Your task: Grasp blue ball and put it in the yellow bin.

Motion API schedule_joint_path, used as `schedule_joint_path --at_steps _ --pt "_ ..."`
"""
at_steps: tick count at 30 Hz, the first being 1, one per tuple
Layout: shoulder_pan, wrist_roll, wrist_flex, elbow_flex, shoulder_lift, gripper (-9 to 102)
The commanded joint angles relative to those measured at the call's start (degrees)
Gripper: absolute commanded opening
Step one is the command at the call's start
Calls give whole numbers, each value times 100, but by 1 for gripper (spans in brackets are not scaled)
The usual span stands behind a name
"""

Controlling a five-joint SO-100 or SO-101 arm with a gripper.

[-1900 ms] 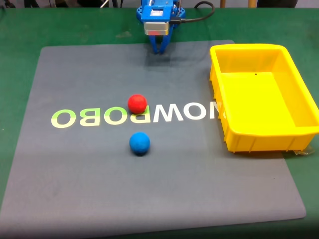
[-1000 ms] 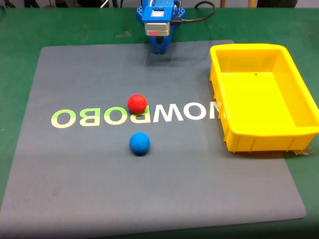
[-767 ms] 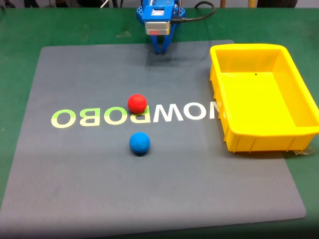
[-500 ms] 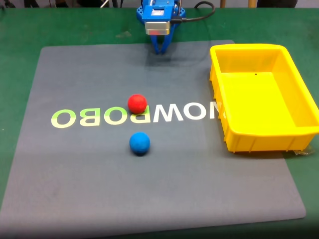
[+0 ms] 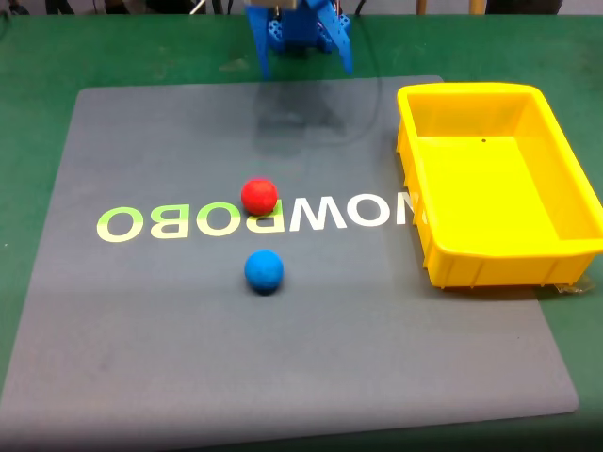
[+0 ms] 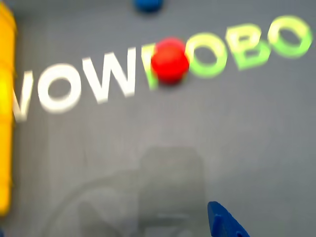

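Hovering at mat's (image 5: 141,358) far edge, jaws spread

The small blue foam-like ball (image 5: 264,270) looks matt and slightly rough. The large yellow rectangular plastic bin (image 5: 565,188) is smooth and glossy. The grey mat (image 5: 141,320) looks matt, like soft rubber or cloth.

The blue ball (image 5: 264,270) (matte, seemingly foam) rests on the mat, well apart from the empty yellow bin (image 5: 497,254).

place: robot lab bench | cues: green table (image 5: 584,56), printed grey mat (image 5: 141,311)
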Motion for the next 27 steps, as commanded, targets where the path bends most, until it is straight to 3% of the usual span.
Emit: schedule_joint_path --at_steps 1,13,27 --pt "88 97 -475 -1916 -1907 45" --pt "237 -62 -1301 -5467 -6082 45" --pt "185 -220 -1688 -7479 -8771 44"
